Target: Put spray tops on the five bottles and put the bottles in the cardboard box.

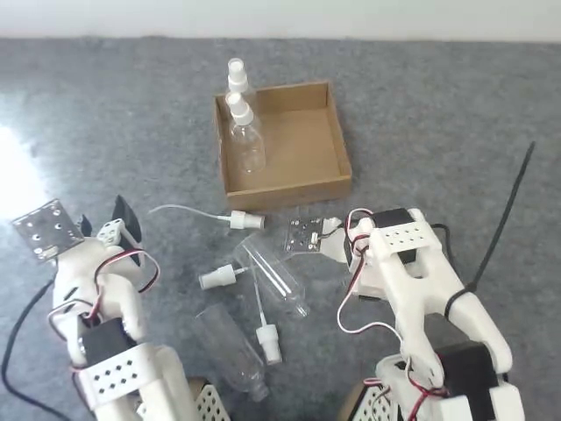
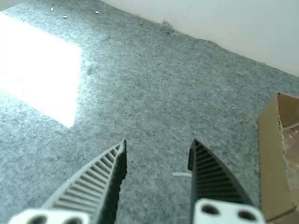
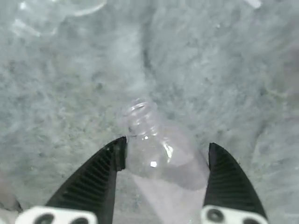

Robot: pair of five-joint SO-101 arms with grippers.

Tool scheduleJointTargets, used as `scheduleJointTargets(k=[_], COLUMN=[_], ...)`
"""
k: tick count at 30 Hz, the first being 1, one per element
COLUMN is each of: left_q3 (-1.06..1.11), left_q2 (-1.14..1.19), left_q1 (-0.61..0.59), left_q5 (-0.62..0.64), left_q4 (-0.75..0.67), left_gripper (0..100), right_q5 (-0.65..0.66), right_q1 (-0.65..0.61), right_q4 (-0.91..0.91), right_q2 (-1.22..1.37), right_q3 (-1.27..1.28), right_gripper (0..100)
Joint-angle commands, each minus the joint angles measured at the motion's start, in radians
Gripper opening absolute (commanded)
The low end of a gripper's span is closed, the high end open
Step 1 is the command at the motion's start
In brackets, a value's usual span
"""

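Observation:
My right gripper (image 1: 308,235) (image 3: 166,147) is shut on a clear bottle (image 3: 156,156) without a top, its open neck pointing away between the fingers, just in front of the cardboard box (image 1: 282,145). My left gripper (image 1: 118,219) (image 2: 159,154) stands open and holds nothing, at the left over bare carpet. One topped bottle (image 1: 246,136) stands in the box, and another (image 1: 237,79) stands at its back left corner. Two open bottles (image 1: 276,279) (image 1: 232,351) lie in the middle. Three loose spray tops (image 1: 238,219) (image 1: 219,278) (image 1: 268,340) lie around them.
Grey carpet covers the table. A black cable tie (image 1: 504,219) is fastened round the right arm. The box corner (image 2: 275,154) shows in the left wrist view. Bare carpet stretches at the far left and far right.

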Motion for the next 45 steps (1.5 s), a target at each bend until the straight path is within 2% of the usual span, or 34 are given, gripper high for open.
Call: scheduleJointTargets(k=[1,11,15,18,21,23,33,45], left_q3=[-0.008,-0.008,-0.008,-0.008,-0.008,-0.008,-0.008,-0.008], left_q2=[-0.009,-0.009,-0.009,-0.009,-0.009,-0.009,-0.009,-0.009], left_q1=[-0.003,-0.003,-0.003,-0.003,-0.003,-0.003,-0.003,-0.003], left_q5=[-0.002,-0.002,-0.002,-0.002,-0.002,-0.002,-0.002,-0.002], left_q4=[-0.028,-0.028,-0.028,-0.028,-0.028,-0.028,-0.028,-0.026], left_gripper=[21,21,21,21,21,21,21,21], right_q5=[-0.163,-0.463,-0.546,-0.568,-0.563,-0.562,-0.396,-0.164], right_q1=[0.016,0.016,0.008,0.008,0.007,0.007,-0.077,0.001], right_q4=[0.005,-0.018,-0.008,-0.005,0.033,0.062,0.148,0.139], right_q2=[0.004,0.002,0.002,0.002,0.002,0.002,0.015,0.016], right_q3=[-0.011,-0.049,-0.069,-0.071,-0.078,-0.1,-0.132,-0.098], right_gripper=[16.7,17.0,17.3,24.1,32.7,34.5,34.0,34.0])
